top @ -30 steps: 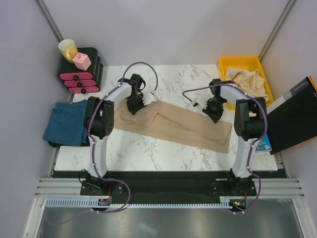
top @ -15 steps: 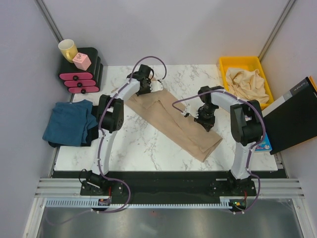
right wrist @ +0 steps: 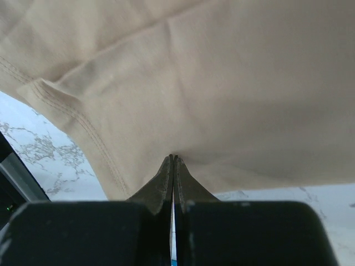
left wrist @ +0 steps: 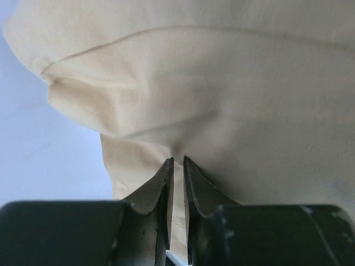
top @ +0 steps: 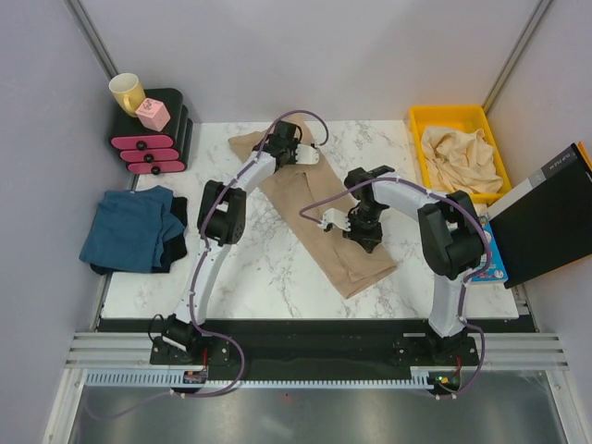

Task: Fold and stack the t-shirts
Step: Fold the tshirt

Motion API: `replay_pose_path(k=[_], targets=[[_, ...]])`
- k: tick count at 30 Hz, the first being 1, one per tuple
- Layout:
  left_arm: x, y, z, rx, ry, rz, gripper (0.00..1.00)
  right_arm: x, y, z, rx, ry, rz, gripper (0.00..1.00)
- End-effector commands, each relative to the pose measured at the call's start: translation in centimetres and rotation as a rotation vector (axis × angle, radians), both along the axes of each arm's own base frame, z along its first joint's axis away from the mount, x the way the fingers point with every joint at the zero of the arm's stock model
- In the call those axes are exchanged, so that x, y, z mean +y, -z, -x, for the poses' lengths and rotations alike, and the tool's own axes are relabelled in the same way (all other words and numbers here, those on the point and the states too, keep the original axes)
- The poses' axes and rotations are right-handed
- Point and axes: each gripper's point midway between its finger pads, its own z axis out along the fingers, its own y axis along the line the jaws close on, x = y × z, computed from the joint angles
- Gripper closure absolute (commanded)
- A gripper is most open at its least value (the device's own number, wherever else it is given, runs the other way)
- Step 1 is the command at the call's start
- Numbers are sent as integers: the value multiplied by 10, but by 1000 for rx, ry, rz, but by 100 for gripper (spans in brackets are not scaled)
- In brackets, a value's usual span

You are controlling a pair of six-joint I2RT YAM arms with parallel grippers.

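A tan t-shirt (top: pixel 326 229), folded into a long strip, lies slanted on the marble table from the back middle to the front right. My left gripper (top: pixel 282 153) is shut on its far end; the left wrist view shows the cloth (left wrist: pixel 233 100) pinched at the gripper (left wrist: pixel 177 162). My right gripper (top: pixel 363 227) is shut on the shirt near its middle right; the right wrist view shows the hem (right wrist: pixel 72 122) and cloth at the gripper (right wrist: pixel 173 159). A folded teal-blue t-shirt (top: pixel 125 227) lies on a dark navy one (top: pixel 176 222) at the left.
A yellow bin (top: pixel 444 118) at the back right holds crumpled beige t-shirts (top: pixel 462 157). A black and pink drawer unit (top: pixel 153 139) with a yellow mug (top: pixel 127 92) stands at the back left. A black box (top: pixel 550 217) stands at the right edge.
Both grippers have swung the tan shirt round: the left end went toward the back and right, the right end toward the left and front. The strip now lies steeper.
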Motion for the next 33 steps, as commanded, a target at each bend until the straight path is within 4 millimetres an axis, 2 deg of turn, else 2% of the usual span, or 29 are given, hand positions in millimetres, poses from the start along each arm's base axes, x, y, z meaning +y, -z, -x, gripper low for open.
replay_pose_path(k=[1, 3, 4, 5, 6, 7, 8, 9, 10, 11, 13, 14, 16, 17, 18, 19, 20, 21, 22, 23, 24, 25, 26, 27, 28, 30, 31, 33], targets=[[-44, -18, -4, -73, 89, 57, 78, 26, -16, 5, -15, -43, -65, 100], [-51, -25, -2, -87, 89, 85, 71, 32, -18, 3, -24, -53, -70, 100], [-53, -40, -3, -112, 75, 115, 65, 34, -19, 2, -30, -53, -73, 100], [-52, -42, -3, -117, 66, 124, 46, 36, -22, 0, -38, -55, -75, 100], [-48, -49, -3, -133, 46, 125, 36, 35, -24, -1, -47, -53, -76, 100], [-44, -66, -4, -160, 31, 134, 27, 35, -27, -2, -57, -58, -75, 100], [-40, -71, -3, -175, 17, 135, 14, 33, -28, -3, -68, -63, -69, 100], [-31, -80, -4, -195, -8, 136, 4, 32, -32, -4, -83, -66, -70, 100], [-26, -87, -4, -205, -30, 149, 1, 31, -34, -4, -90, -70, -69, 100], [-20, -105, -2, -227, -46, 163, 1, 29, -34, -2, -92, -74, -65, 100], [-3, -123, -1, -252, -102, 177, 1, 26, -37, -3, -108, -79, -57, 100], [5, -138, 1, -272, -126, 183, 1, 26, -37, -2, -112, -84, -56, 100], [33, -153, 3, -302, -241, 187, 1, 25, -36, -3, -116, -83, -55, 100], [46, -170, 4, -332, -290, 206, 1, 25, -33, -4, -120, -81, -55, 100], [73, -176, 7, -347, -386, 194, 1, 25, -31, -5, -120, -80, -53, 100], [88, -178, 11, -345, -455, 228, 1, 26, -28, -5, -115, -80, -53, 100], [103, -182, 17, -342, -511, 233, 1, 26, -22, -7, -110, -80, -48, 100], [126, -196, 26, -344, -566, 254, 1, 27, -18, -8, -108, -80, -47, 100], [137, -189, 36, -318, -621, 293, 1, 28, -16, -9, -107, -77, -47, 100], [147, -191, 43, -308, -648, 311, 1, 31, -9, -14, -108, -74, -49, 100], [164, -212, 54, -335, -683, 362, 1, 32, -6, -15, -107, -71, -49, 100], [171, -199, 64, -299, -695, 349, 0, 34, -4, -17, -102, -63, -53, 100], [177, -200, 69, -295, -706, 352, 1, 37, 1, -21, -97, -59, -54, 100], [188, -214, 78, -315, -724, 366, 1, 39, 2, -23, -95, -54, -58, 100], [193, -208, 84, -299, -735, 355, 1, 42, 5, -24, -89, -52, -61, 100], [202, -217, 92, -308, -757, 376, 1, 49, 9, -30, -78, -36, -76, 100], [205, -228, 98, -323, -763, 390, 1, 55, 7, -36, -88, -35, -88, 100], [206, -237, 102, -333, -769, 418, 1, 63, 14, -35, -61, -27, -97, 100]])
